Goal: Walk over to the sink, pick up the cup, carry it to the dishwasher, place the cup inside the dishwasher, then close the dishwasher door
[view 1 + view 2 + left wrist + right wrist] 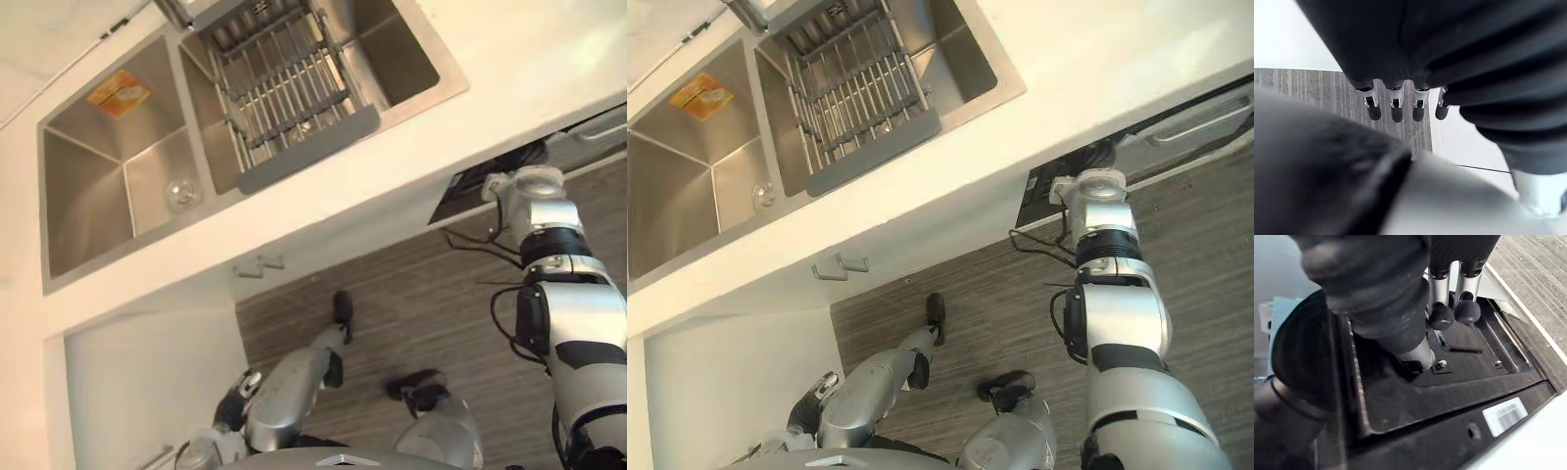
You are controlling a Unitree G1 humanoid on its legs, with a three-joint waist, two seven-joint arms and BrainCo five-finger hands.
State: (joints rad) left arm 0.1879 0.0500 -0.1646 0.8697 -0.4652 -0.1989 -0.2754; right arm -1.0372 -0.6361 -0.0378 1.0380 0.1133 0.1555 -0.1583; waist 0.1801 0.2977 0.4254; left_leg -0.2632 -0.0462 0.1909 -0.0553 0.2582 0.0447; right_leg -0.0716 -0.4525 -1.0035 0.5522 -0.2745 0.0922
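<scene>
From where I stood, the robot was by the white tabletop (529,59) with its steel double sink (88,186). On the floor of the sink's left basin stood what looked like a small clear cup (181,193), near that basin's right wall and apart from both hands, though I could not be sure it was not the drain. An orange-and-yellow flat thing (120,93) lay against the far wall of the same basin. A grey-framed wire rack (279,93) spanned the right basin, and the base of the tap (174,10) rose at the back between the two. Off to the robot's right, under the tabletop's edge, the dishwasher (468,188) showed a dark opening. The right arm reached up to it, and the right hand (1441,298) was inside over a black panel. Its fingers (1467,311) were mostly closed, with nothing between them. The left hand (1396,105) hung low at the robot's side over the grey wood-grain floor (392,304), its fingers (1418,111) straight in a loose row and empty. Two small metal handles (257,264) sat on the white cupboard front below the sink.
</scene>
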